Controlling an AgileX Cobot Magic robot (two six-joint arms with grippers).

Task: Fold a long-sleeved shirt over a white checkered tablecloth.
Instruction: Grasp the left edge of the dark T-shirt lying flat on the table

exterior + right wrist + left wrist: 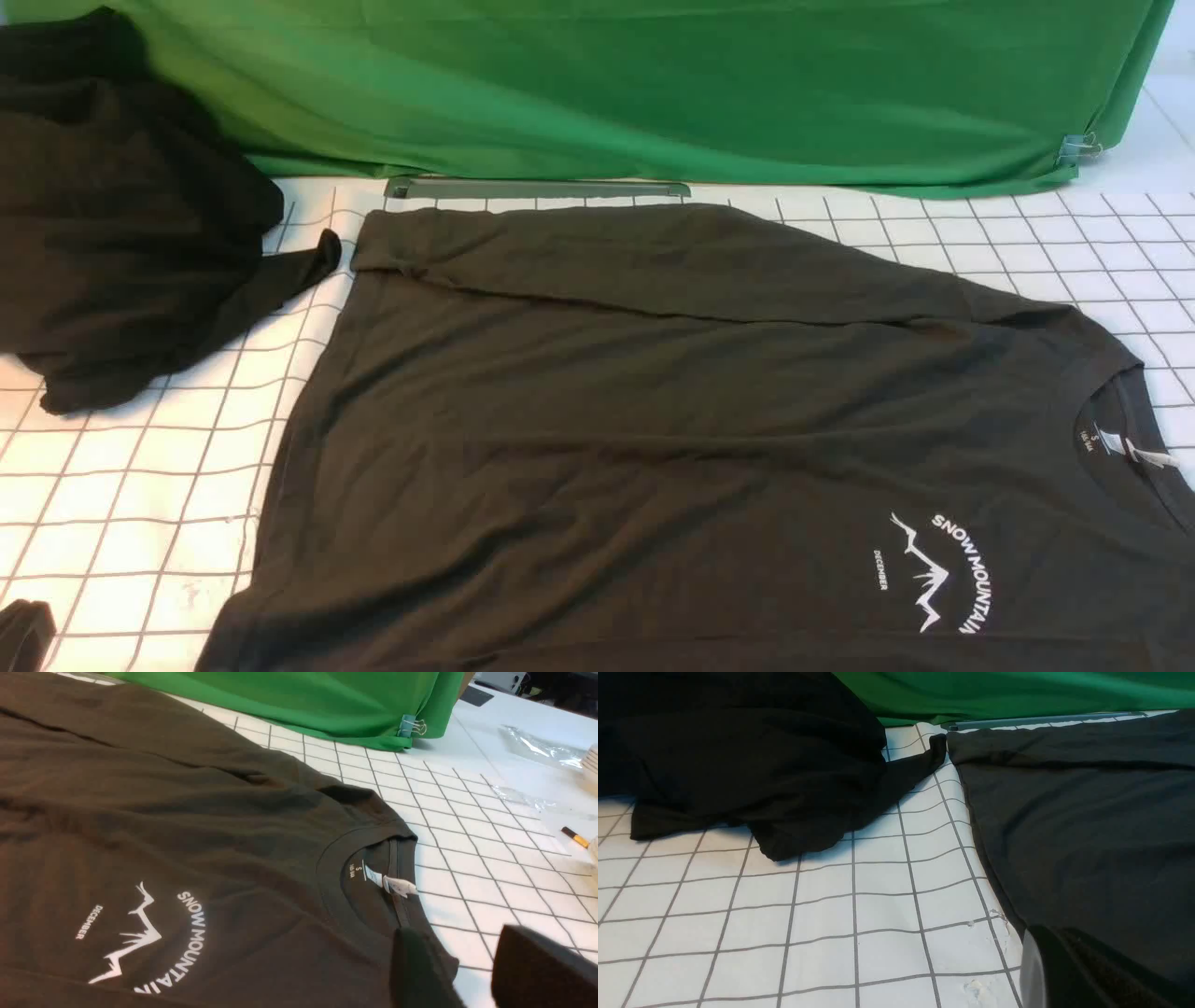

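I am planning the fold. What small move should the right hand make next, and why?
Probably lower the right hand to the long-sleeved shirt at its shoulder edge: the fingers stand apart well above the level of the collar, one over the shirt, one over the white checkered tablecloth.

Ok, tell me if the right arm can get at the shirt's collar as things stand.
Probably yes: the right claw hangs part open, well above the level of the shirt collar, with nothing between them.
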